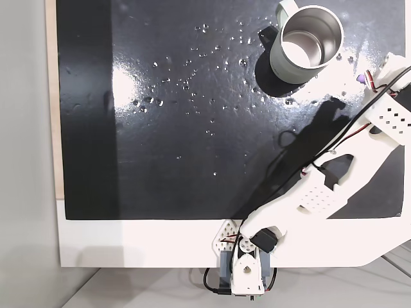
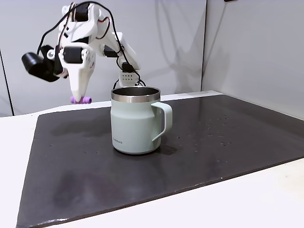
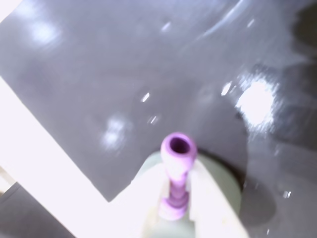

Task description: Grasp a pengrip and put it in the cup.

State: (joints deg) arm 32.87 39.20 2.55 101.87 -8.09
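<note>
The pengrip [image 2: 82, 99] is a small purple ribbed tube, and my gripper [image 2: 80, 96] is shut on it, holding it in the air above the far right of the black mat. In the top-down fixed view the pengrip [image 1: 361, 79] peeks out at the gripper [image 1: 367, 85] tip, to the right of the cup [image 1: 277, 61]. The cup [image 2: 135, 128] is a pale grey-green mug with a steel inside, standing upright with its handle to the right. The wrist view shows the pengrip [image 3: 177, 148] clamped between the two white fingers [image 3: 148, 198]; a blurred pale green shape lies behind them.
A black mat [image 1: 192, 128] covers most of the white table [image 1: 160, 244], with small glinting specks near the cup. The arm's base [image 1: 244, 269] sits at the table's near edge, and the arm reaches over the mat's right side. Grey walls [image 2: 190, 42] stand behind.
</note>
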